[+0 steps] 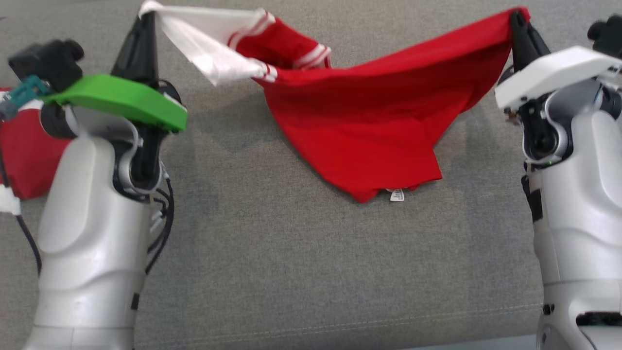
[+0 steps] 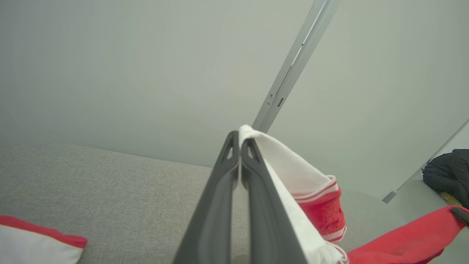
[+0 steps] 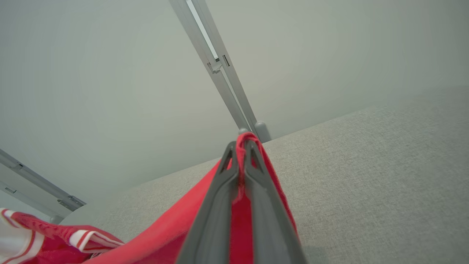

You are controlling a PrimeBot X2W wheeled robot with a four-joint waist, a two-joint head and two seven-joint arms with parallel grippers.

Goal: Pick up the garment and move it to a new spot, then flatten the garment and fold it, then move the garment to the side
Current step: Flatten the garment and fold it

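The garment [image 1: 369, 121] is a red shirt with white, red-striped sleeves, and it hangs stretched between my two grippers above the grey cloth surface [image 1: 291, 253]. My left gripper [image 1: 147, 17] is shut on a white sleeve end [image 2: 278, 161] at the upper left. At the upper right my right gripper [image 1: 516, 17] is shut on a red edge [image 3: 243, 141]. The middle of the garment sags, its lower tip with a small white label [image 1: 397, 195] close to the surface. In the left wrist view my left gripper [image 2: 240, 141] pinches white cloth; in the right wrist view my right gripper [image 3: 240, 148] pinches red cloth.
Another red and white cloth [image 1: 24, 150] lies at the left edge, partly behind my left arm. A pale wall with a grey metal rail [image 2: 293, 66] stands behind the surface. A dark object [image 2: 447, 176] sits far right in the left wrist view.
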